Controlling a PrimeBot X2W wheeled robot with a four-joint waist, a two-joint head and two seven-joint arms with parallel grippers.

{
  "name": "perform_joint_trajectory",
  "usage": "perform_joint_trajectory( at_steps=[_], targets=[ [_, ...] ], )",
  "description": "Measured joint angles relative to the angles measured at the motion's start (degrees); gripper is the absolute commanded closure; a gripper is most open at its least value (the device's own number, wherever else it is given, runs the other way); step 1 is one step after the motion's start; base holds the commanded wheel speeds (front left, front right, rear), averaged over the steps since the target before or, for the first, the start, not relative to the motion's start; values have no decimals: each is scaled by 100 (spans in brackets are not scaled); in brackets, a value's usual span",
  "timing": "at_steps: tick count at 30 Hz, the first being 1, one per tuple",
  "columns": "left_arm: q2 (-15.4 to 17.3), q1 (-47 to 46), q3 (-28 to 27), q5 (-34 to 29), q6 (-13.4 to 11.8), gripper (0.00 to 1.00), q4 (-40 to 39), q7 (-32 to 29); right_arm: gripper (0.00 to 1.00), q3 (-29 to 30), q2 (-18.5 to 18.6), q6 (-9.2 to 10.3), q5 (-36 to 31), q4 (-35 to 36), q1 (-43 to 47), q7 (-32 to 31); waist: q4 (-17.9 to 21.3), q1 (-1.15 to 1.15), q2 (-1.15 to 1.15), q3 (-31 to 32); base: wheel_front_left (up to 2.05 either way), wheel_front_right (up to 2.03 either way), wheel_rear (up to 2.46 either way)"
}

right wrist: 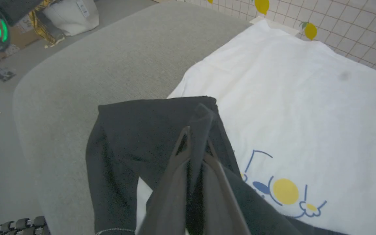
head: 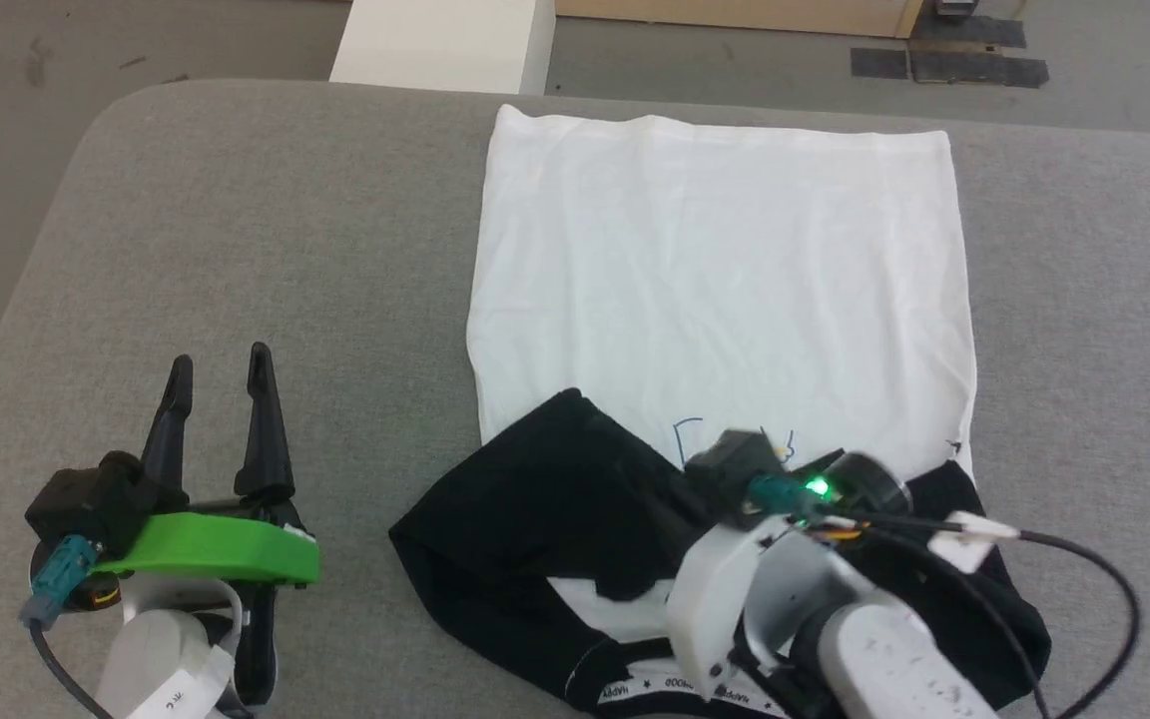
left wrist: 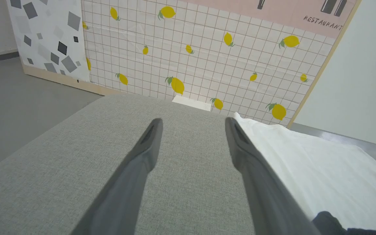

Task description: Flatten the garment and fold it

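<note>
garment: one; lay on the grey padded surface, right of centre in the head view, white body spread flat with the hem at the far end and the neck end nearest the robot.
black sleeve fabric: folded in over the near end of the white body in a loose heap; number of layers could not be told.
print: one, yellow and blue, on the chest, partly covered by black cloth in the right wrist view.
neckband: one, black with a white lettered tape inside, at the very near edge.
grippers: two.
left gripper: spread as wide as it goes, held nothing, touched nothing; hung over bare padding well left of the garment, with the shirt's white edge just beside one finger in the left wrist view.
right gripper: fingers pressed together, pinching a fold of the black sleeve fabric, which stuck up past the tips; sat over the chest area.
white block: one, beyond the far edge of the padding.
lemon-patterned panel: one, upright behind the block.
</note>
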State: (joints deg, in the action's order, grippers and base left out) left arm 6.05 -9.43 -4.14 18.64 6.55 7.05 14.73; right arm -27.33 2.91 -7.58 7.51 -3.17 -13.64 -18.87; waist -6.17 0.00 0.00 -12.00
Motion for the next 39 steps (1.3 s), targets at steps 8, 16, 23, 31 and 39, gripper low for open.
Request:
perform_joint_trajectory(
  at_steps=[8,16,23,31,39],
  targets=[
    [-15,3,-31,3,1,0,33,0,0,-278,-2,0,311,-417,4,-532,14,0,0,-24,0,0,0],
    [180,-9,136,3,42,0,99,-26,0,457,-9,0,490,734,181,105,262,0,0,-3,0,0,0],
    [753,-464,470,10,49,0,-78,-521,0,1753,-4,0,405,1636,313,1077,585,0,0,-178,0,0,0],
    [2004,-1940,1263,553,55,0,-86,-1567,0,2429,1,1,155,1674,287,1397,902,0,0,-729,0,0,0],
    [3041,-3499,1792,1382,71,0,377,-3121,0,2519,2,0,315,1646,-46,1647,1296,1,0,-1431,0,0,0]
  ],
)
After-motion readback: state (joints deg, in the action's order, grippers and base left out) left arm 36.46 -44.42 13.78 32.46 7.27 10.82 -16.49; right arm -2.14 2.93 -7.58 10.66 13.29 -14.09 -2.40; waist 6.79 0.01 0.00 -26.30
